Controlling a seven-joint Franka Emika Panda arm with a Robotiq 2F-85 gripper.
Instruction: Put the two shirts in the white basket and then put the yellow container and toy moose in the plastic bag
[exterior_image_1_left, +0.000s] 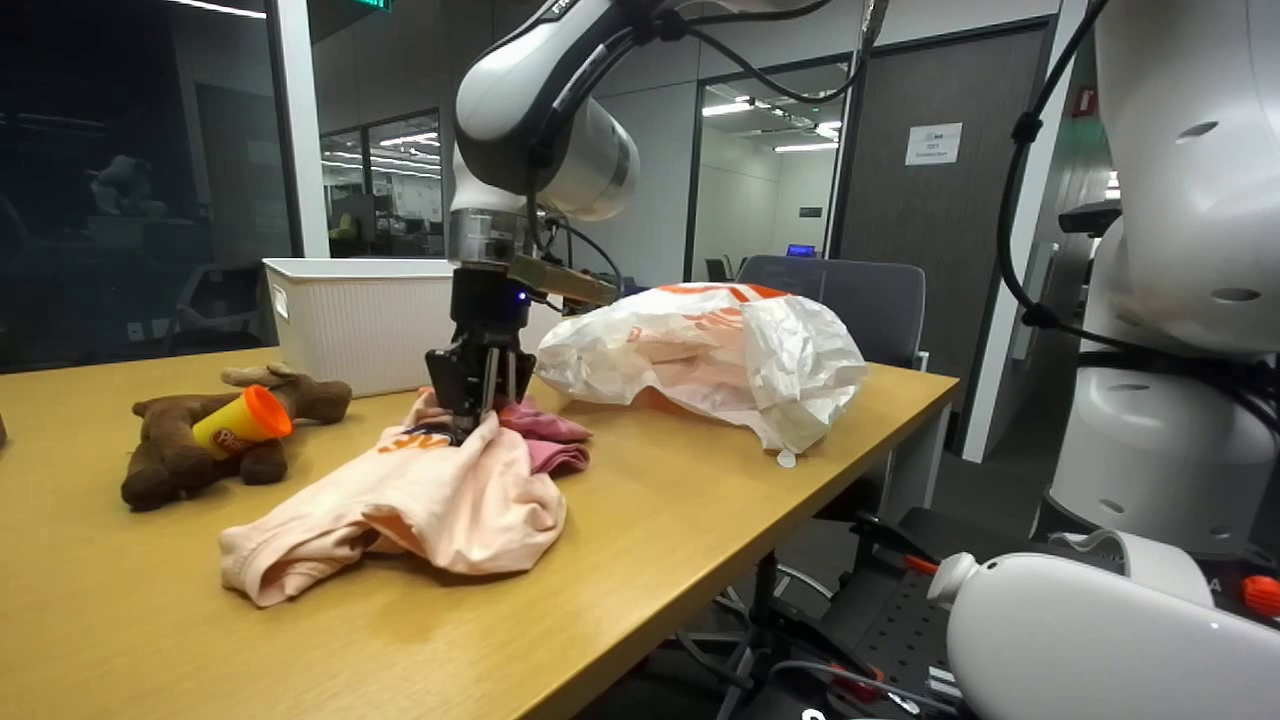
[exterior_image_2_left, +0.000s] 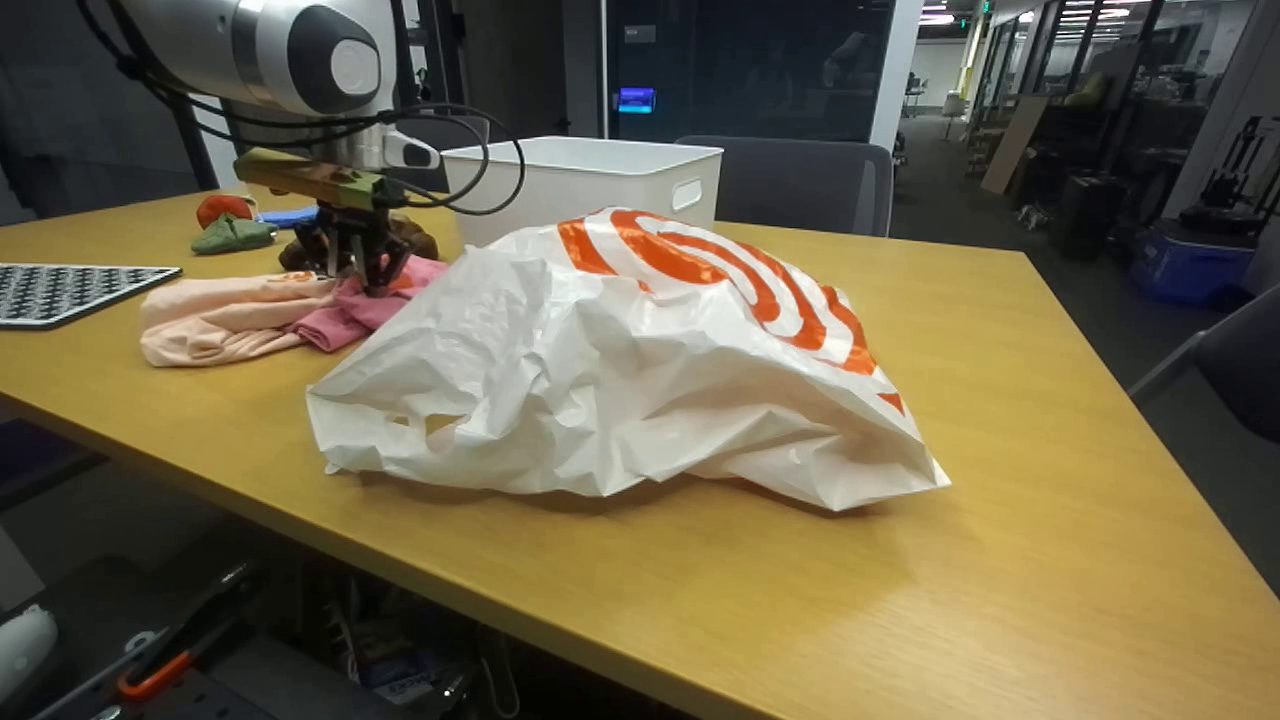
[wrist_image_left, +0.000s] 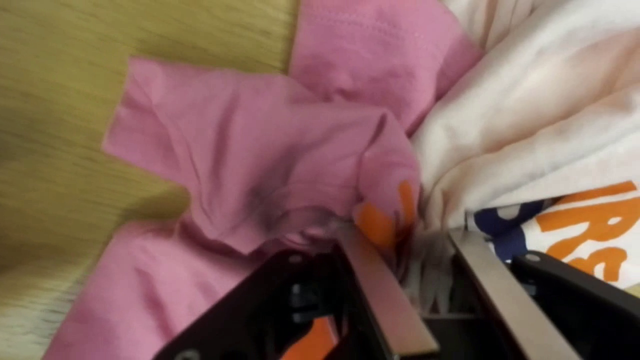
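- In an exterior view, my hand (exterior_image_1_left: 488, 415) points straight down at the peach shirt (exterior_image_1_left: 480, 510), which is in a heap on the counter (exterior_image_1_left: 650, 490), well in from the right front edge.
- The smaller pink shirt (exterior_image_1_left: 548, 425) is scrunched up just beside it, on the side toward the right corner.
- The white basket (exterior_image_1_left: 350, 325) stands upright behind my hand, close to the far edge.
- The toy moose (exterior_image_1_left: 170, 440) lies over to the left, and the yellow container (exterior_image_1_left: 230, 428) leans on it, tilted, with its orange end out.
- The plastic bag (exterior_image_1_left: 690, 360) is puffed up and crinkly near the right corner.
- In an exterior view, the bag lies near the front edge, with the basket behind it. A green thing (exterior_image_2_left: 233, 236) is near the far edge, and part of a black and white board (exterior_image_2_left: 75, 290) shows at the left.
- In the wrist view, the pink shirt has orange on it. The peach shirt has orange and dark blue marks.
- My metal fingers (wrist_image_left: 382, 292) are a little apart, with cloth from both shirts bunched between them. I cannot tell if I have grabbed it tight.
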